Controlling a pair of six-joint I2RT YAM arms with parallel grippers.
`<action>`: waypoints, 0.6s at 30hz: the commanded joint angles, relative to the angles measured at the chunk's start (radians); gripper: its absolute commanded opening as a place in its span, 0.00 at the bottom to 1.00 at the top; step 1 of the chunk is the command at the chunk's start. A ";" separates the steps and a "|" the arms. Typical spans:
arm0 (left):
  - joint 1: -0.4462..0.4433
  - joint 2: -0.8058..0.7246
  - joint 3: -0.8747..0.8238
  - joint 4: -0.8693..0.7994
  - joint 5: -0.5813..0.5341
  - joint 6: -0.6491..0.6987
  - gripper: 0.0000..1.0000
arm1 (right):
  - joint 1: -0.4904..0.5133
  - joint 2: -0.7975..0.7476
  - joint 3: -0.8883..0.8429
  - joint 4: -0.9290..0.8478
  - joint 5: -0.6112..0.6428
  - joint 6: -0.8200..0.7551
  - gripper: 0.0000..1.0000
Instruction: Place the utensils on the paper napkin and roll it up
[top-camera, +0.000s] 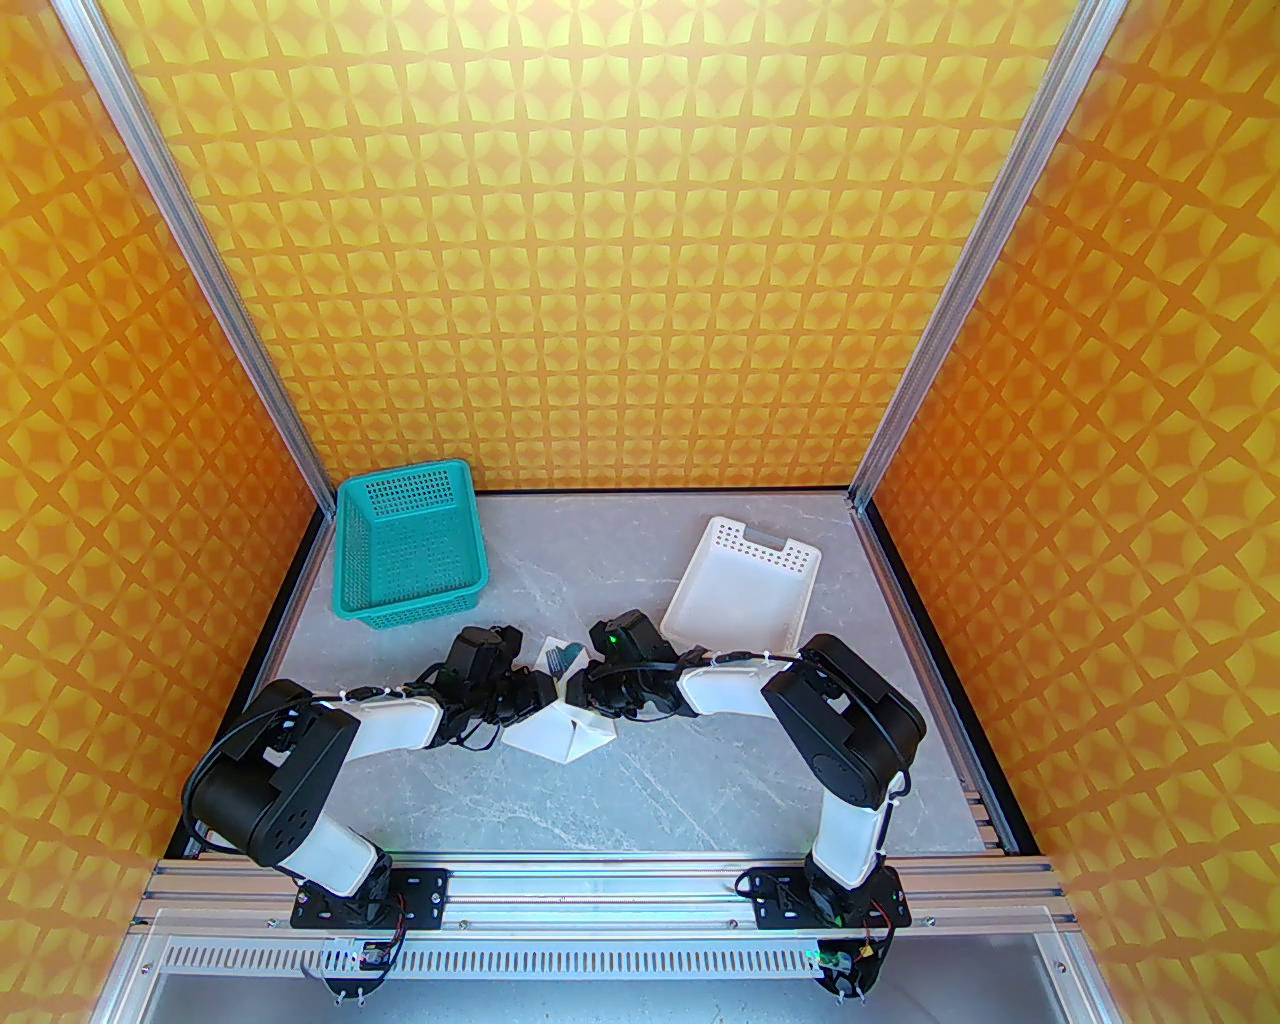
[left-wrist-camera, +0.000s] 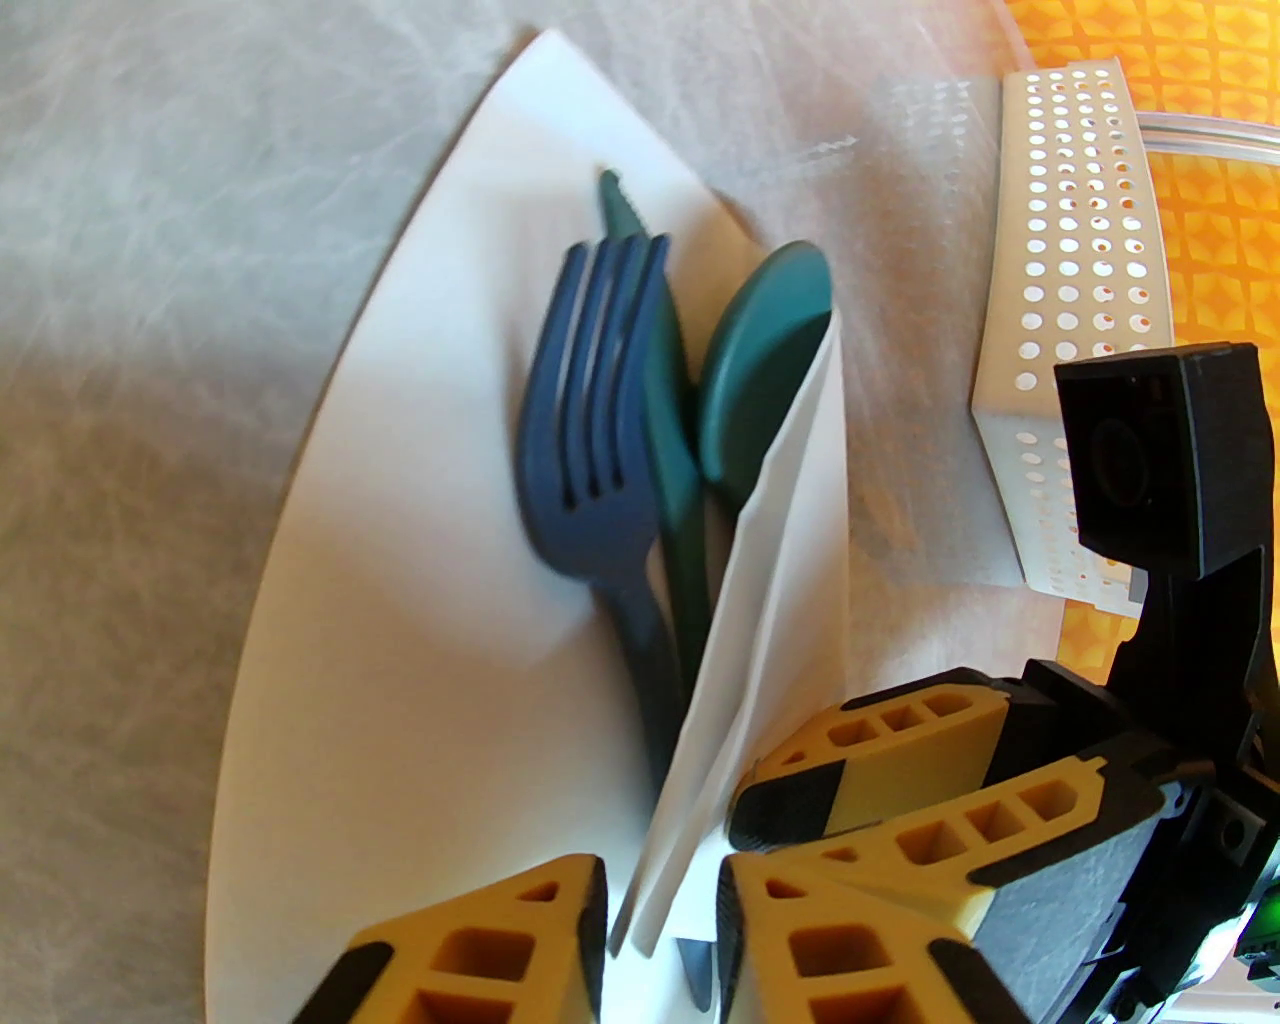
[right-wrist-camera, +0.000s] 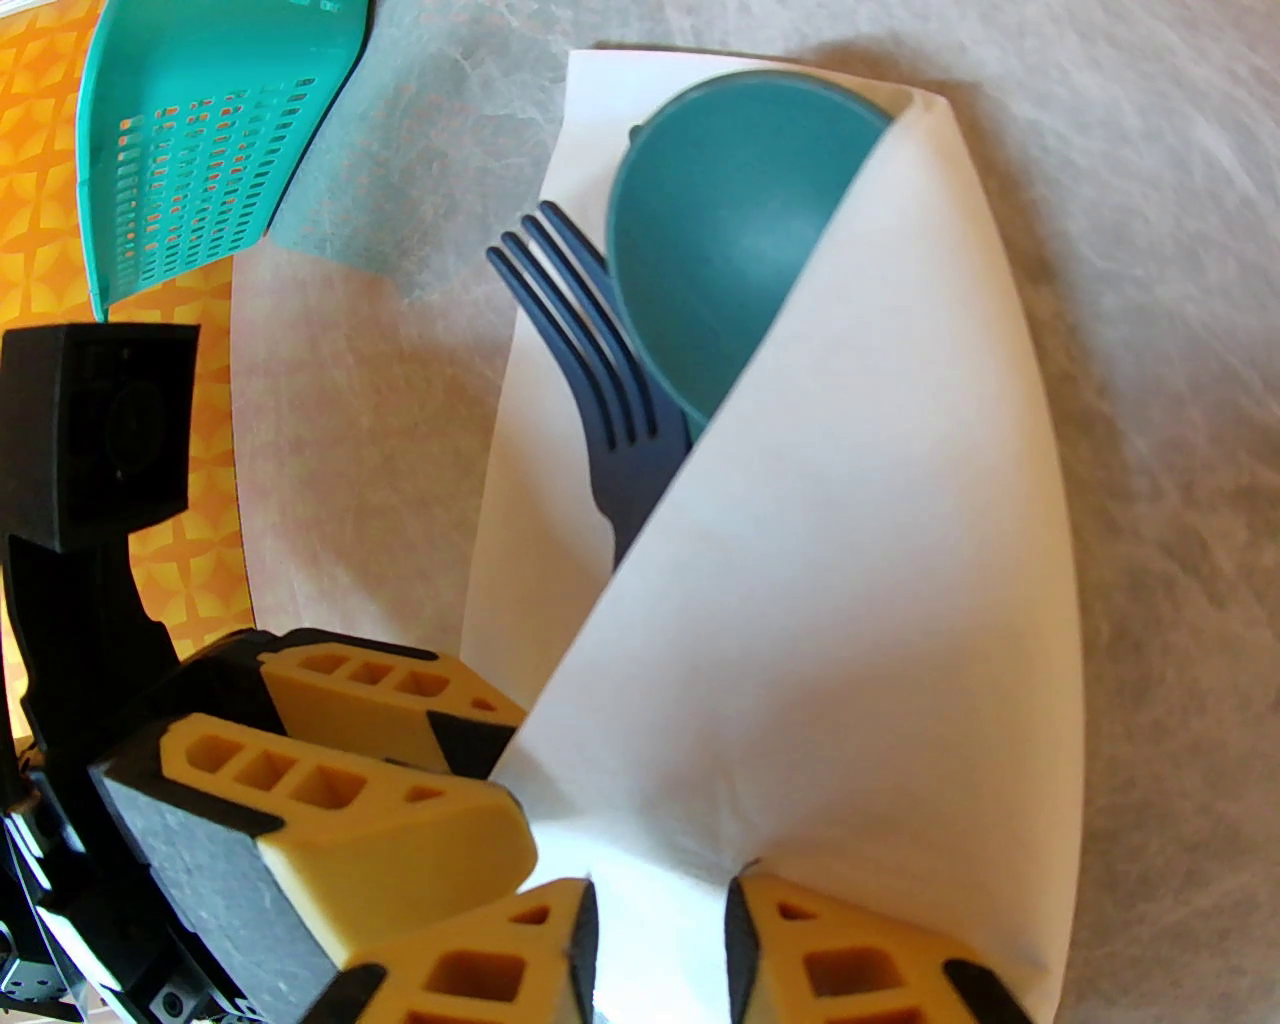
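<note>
The napkin (top-camera: 560, 738) is seen about the middle of the counter (top-camera: 700, 790), between the two wrists, which are brought in from the left and right. The utensils (top-camera: 562, 657) are laid on it, and their heads are seen near its far edge. In the left wrist view the fork (left-wrist-camera: 590, 420) is placed leftmost, the knife (left-wrist-camera: 665, 400) is tucked just beside it, partly beneath, and the spoon (left-wrist-camera: 765, 360) is set on the right, its bowl partly covered by paper. One side of the napkin is folded up and across the handles, so that only the heads are left bare. The right fingers (right-wrist-camera: 820, 960) are set apart at the near end of this raised flap, and creases in the paper are drawn to their tips. The left fingers (left-wrist-camera: 480, 950) are set a little apart on either side of the flap's near end; whether the paper is pinched by them cannot be told. The two pairs of fingers are held just beside each other. A teal basket (top-camera: 410, 545) is stood at the far left, and a white tray (top-camera: 745, 590) at the far right, both apart from the napkin.
</note>
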 joint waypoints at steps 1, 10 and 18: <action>-0.005 0.015 0.019 -0.023 -0.007 0.033 0.24 | 0.005 0.037 -0.010 -0.108 0.041 -0.023 0.29; -0.004 -0.016 0.020 -0.102 -0.061 0.083 0.01 | 0.005 0.000 0.012 -0.125 0.038 -0.037 0.31; -0.003 -0.012 0.015 -0.126 -0.086 0.101 0.00 | -0.009 -0.151 0.021 -0.226 0.066 -0.099 0.27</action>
